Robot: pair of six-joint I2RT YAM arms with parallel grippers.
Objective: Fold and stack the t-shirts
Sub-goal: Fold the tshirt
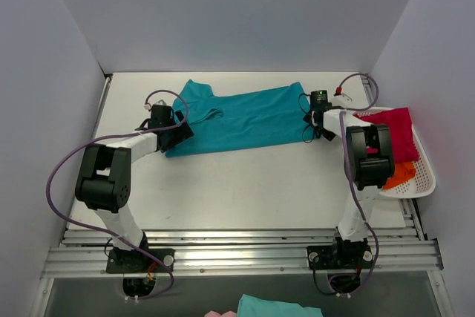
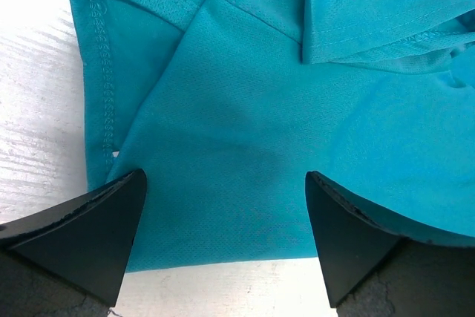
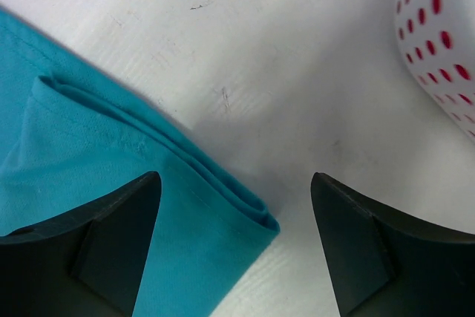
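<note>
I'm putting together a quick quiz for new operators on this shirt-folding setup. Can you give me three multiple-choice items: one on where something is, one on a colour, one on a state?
1. Where is the crimson shirt?
A. In the white basket at the table's right edge
B. Spread flat between the arms
C. Draped over an arm

2. What colour is the spread shirt between the arms?
A. Orange
B. Crimson
C. Teal

3. How is the left hand?
A. Shut on a sleeve
B. Open, over the spread shirt
C. Out of view

Answers: 1 A, the crimson cloth lies in the basket. 2 C, the top view shows teal cloth laid out. 3 B, the left wrist view shows its fingers apart with cloth below.
</note>
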